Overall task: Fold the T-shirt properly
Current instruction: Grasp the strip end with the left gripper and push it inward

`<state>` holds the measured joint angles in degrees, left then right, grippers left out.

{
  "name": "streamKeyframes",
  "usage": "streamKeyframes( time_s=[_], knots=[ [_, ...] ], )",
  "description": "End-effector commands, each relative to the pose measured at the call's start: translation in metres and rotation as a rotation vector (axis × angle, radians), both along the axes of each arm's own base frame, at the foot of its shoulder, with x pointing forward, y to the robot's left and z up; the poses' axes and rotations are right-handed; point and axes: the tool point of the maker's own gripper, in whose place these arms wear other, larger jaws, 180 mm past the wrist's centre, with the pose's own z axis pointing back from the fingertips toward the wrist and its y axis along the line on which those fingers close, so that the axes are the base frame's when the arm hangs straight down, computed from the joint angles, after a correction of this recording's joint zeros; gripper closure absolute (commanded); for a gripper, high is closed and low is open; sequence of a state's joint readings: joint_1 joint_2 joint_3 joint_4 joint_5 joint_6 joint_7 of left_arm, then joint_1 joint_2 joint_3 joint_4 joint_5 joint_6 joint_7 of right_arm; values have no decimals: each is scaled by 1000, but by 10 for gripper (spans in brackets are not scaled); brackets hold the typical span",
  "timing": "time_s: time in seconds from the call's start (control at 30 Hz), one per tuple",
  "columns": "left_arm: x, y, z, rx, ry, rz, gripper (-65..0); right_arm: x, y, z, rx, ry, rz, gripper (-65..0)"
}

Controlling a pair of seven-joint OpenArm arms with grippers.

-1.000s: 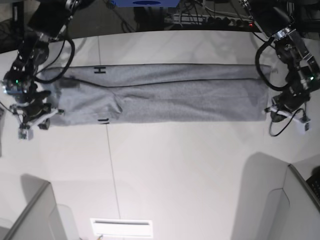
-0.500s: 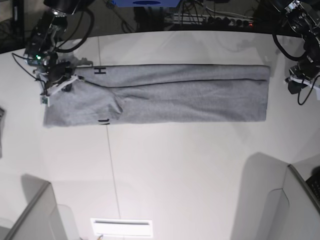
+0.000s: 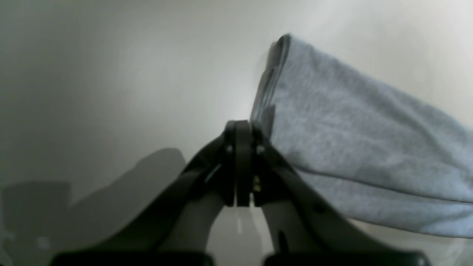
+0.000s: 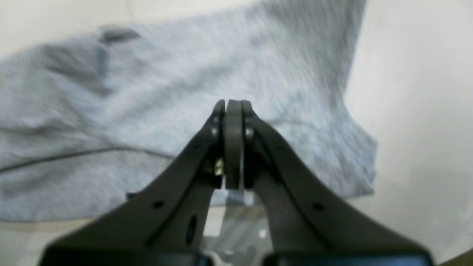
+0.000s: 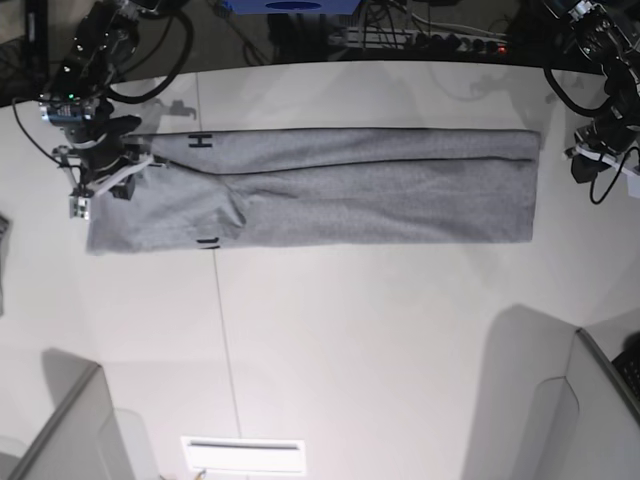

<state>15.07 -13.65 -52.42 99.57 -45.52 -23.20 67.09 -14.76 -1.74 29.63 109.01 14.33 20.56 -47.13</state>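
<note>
While spread as long folded band across white table, T-shirt lies flat, black lettering marks seen at one end. Right gripper poised over that end's corner, jaws pressed together, nothing held. Left gripper just beside opposite end, jaws likewise together, empty. Cables noted behind table edge.

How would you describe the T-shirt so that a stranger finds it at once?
Look at the white table: across its far half lies one long grey band, running from one arm to the other. That is the T-shirt, folded lengthwise. Its heather-grey cloth and small black marks near one end set it apart.
</note>
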Motion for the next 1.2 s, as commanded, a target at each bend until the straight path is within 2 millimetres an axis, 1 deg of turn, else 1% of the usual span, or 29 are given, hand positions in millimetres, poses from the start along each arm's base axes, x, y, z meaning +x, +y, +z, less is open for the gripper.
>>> streamKeyframes(
  time_s=[0.0, 0.03, 0.07, 0.1, 0.13, 0.17, 0.2, 0.27, 0.3, 0.33, 0.37, 0.43, 0.5, 0.63, 0.73, 0.83, 0.9, 0.97, 1.0, 1.03, 1.07, 1.1, 1.17],
  knots=[
    [6, 5, 12, 27, -37, -11, 0, 6, 3, 9, 3, -43, 3, 0],
    [6, 5, 12, 27, -37, -11, 0, 4, 4, 7, 7, -39, 2, 0],
    [6, 5, 12, 24, -38, -10, -18, 4, 5, 7, 8, -39, 5, 0],
    [8, 4, 12, 23, -42, -11, -86, 4, 5, 7, 8, -36, 5, 0],
    [14, 1, 13, 17, -52, -22, -171, 4, 5, 7, 8, -36, 5, 0],
    [16, -3, 10, 6, -47, -30, -244, 4, 5, 7, 8, -36, 7, 0],
    [19, -5, 6, -9, -45, -34, -336, 4, 6, 6, 10, -34, 6, 0],
    [21, -8, -3, -38, -30, -35, -479, 4, 6, 6, 10, -34, 6, 0],
    [27, -10, -4, -51, -37, -38, -536, 4, 6, 6, 10, -34, 6, 0],
    [32, -15, -8, -64, -33, -55, -569, 4, 5, 6, 9, -34, 7, 0],
    [35, -20, -13, -74, -26, -78, -578, 4, 5, 6, 9, -34, 7, 0],
    [39, -29, -23, -93, -12, -122, -578, 3, 5, 6, 8, -34, 5, 0],
    [48, -39, -31, -120, -5, -153, -578, 3, 5, 6, 8, -33, 5, 0],
    [57, -49, -47, -166, -10, -151, -578, 3, 5, 6, 8, -33, 5, 0],
    [57, -53, -61, -191, -11, -138, -578, 3, 5, 6, 8, -33, 5, 0],
    [49, -53, -78, -227, 27, -116, -578, 3, 3, 6, 7, -34, 1, 0],
    [47, -53, -82, -237, 39, -110, -578, 3, 4, 6, 7, -34, 2, 0],
    [47, -54, -82, -235, 37, -112, -576, 4, 5, 7, 8, -36, 5, 0],
    [48, -53, -80, -229, 34, -116, -559, 4, 5, 7, 8, -36, 5, 0],
    [49, -54, -78, -225, 31, -120, -530, 4, 5, 7, 8, -36, 5, 0],
    [49, -53, -76, -220, 28, -122, -476, 5, 5, 7, 8, -37, 5, 0],
    [44, -53, -78, -217, 38, -123, -411, 5, 5, 7, 8, -37, 5, 0],
    [40, -52, -80, -218, 45, -117, -278, 5, 5, 8, 8, -39, 5, 0]
  ],
)
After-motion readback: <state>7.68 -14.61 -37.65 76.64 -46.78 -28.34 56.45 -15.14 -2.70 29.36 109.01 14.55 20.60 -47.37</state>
